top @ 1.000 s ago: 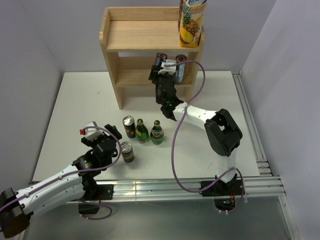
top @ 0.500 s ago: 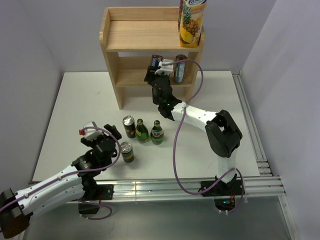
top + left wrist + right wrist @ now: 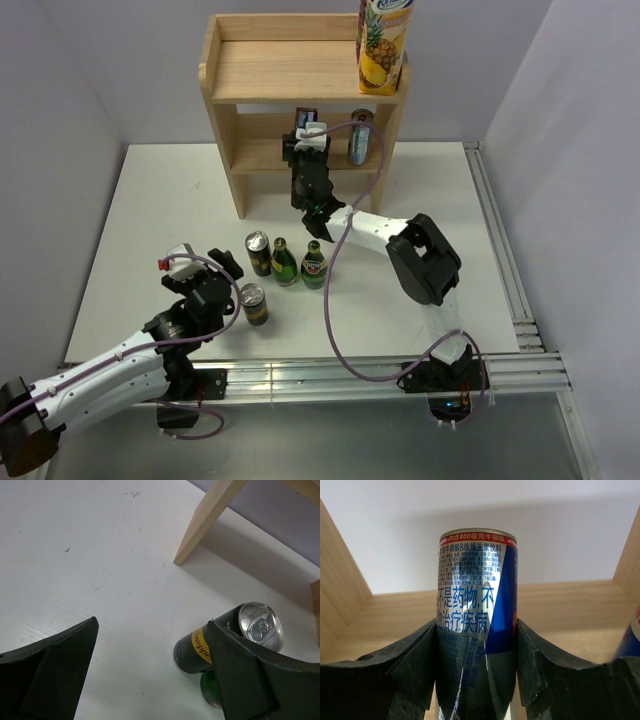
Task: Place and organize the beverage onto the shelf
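The wooden shelf (image 3: pixel 290 70) stands at the back, with a pineapple juice carton (image 3: pixel 384 45) on the right of its top board. My right gripper (image 3: pixel 303 150) reaches into the lower tier, shut on an upright silver-and-blue can (image 3: pixel 475 600) over the lower board (image 3: pixel 570 610). Another can (image 3: pixel 360 137) stands to its right on that tier. On the table stand two dark cans (image 3: pixel 258 252) (image 3: pixel 254 303) and two green bottles (image 3: pixel 285 262) (image 3: pixel 315 265). My left gripper (image 3: pixel 152 630) is open and empty, just left of a dark yellow-banded can (image 3: pixel 225 640).
A shelf leg (image 3: pixel 210 520) rises beyond the left gripper. Purple cables loop from both arms over the white table (image 3: pixel 150 220). A metal rail (image 3: pixel 500 250) runs along the right edge, and grey walls close in the sides and back.
My right gripper has carried the silver-and-blue can leftward along the shelf's lower tier, away from the other can. The left arm has stayed still.
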Controlling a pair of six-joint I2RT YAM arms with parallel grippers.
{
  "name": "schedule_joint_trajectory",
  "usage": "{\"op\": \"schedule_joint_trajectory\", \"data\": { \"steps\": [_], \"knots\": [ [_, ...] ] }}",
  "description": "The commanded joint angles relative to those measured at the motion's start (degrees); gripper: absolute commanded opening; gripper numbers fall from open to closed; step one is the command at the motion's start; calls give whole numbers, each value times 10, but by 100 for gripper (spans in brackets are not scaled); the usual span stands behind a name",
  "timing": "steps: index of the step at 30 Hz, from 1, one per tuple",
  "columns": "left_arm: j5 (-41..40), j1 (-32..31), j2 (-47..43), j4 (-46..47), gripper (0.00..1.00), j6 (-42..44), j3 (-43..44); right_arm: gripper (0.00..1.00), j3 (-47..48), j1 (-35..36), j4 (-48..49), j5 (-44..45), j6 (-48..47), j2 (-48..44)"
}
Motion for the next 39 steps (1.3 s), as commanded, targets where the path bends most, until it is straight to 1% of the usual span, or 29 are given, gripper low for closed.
{"op": "schedule_joint_trajectory", "data": {
  "steps": [1, 5, 10, 13, 16, 19, 21, 26, 30, 34, 36, 37, 39],
  "knots": [
    [-18, -4, 5, 7, 97, -5, 17, 0, -18, -8, -15, 48, -105, 80],
    [-19, -6, 10, 8, 97, -3, 18, 0, -11, -34, 40, 36, -112, 98],
    [-21, -6, 17, 10, 97, -3, 20, 0, -51, -52, 64, -5, -81, 51],
    [-25, -6, 25, 2, 97, -9, 24, 0, -69, -53, 82, -4, -79, 24],
    [-28, -8, 24, 2, 97, -9, 24, 0, -89, -53, 135, -13, -91, 8],
    [-29, -10, 22, 3, 97, -9, 24, 0, -72, -53, 201, -17, -127, 27],
    [-31, -11, 24, 2, 97, -10, 24, 0, -36, -53, 229, -18, -156, 59],
    [-39, -16, 28, -3, 97, -15, 27, 0, 59, -62, 246, -18, -182, 135],
    [-45, -20, 32, -7, 97, -18, 30, 0, 111, -84, 268, -22, -180, 169],
    [-49, -24, 36, -7, 97, -18, 31, 0, 161, -101, 267, -42, -192, 197],
    [-55, -27, 42, -9, 97, -22, 33, 0, 150, -102, 262, -39, -193, 196],
    [-55, -28, 43, -9, 97, -20, 34, 0, 111, -102, 261, -46, -179, 188],
    [-60, -30, 47, -14, 97, -23, 36, 0, 67, -100, 263, -47, -162, 156]
  ]
}}
